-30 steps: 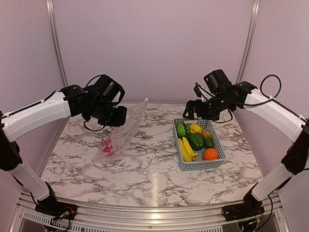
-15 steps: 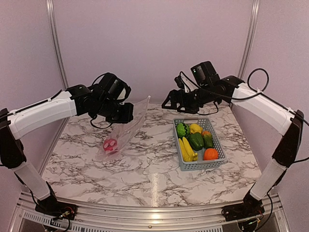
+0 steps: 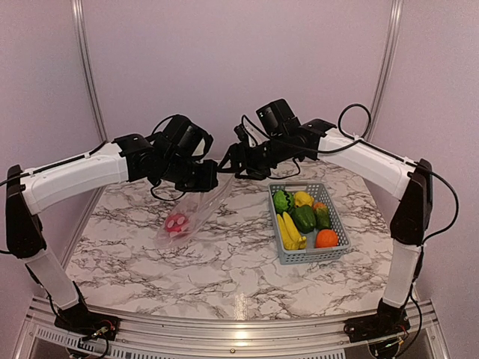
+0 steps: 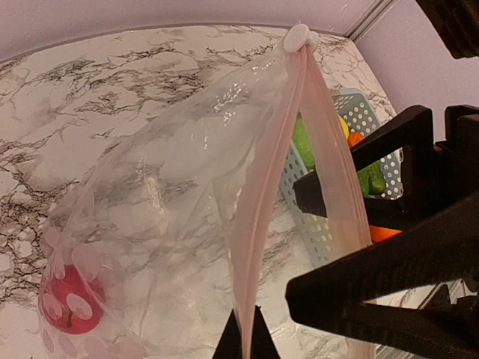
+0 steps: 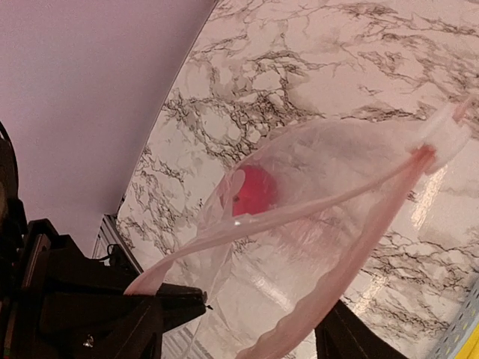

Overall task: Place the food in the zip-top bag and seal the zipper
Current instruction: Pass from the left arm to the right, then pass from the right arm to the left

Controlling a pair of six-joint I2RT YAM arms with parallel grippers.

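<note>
The left gripper [image 4: 243, 340] is closed tight on the zipper [image 4: 258, 202]. It holds the zip-top bag [image 3: 196, 211] slanted over the left half of the worktop [image 3: 224, 277], toward the far edge, with the bag's lower end down on the surface. The red-pink ball [image 3: 177, 223] lies inside the bag at the bottom. The right gripper [image 3: 230, 162] is at the bag's mouth, its fingers spread wide and holding nothing. The bananas [image 3: 288, 230], melon [image 3: 303, 218], green pepper [image 3: 281, 200], yellow pepper [image 3: 302, 198] and orange [image 3: 326, 238] sit in the basket [image 3: 314, 256] near the right edge
</note>
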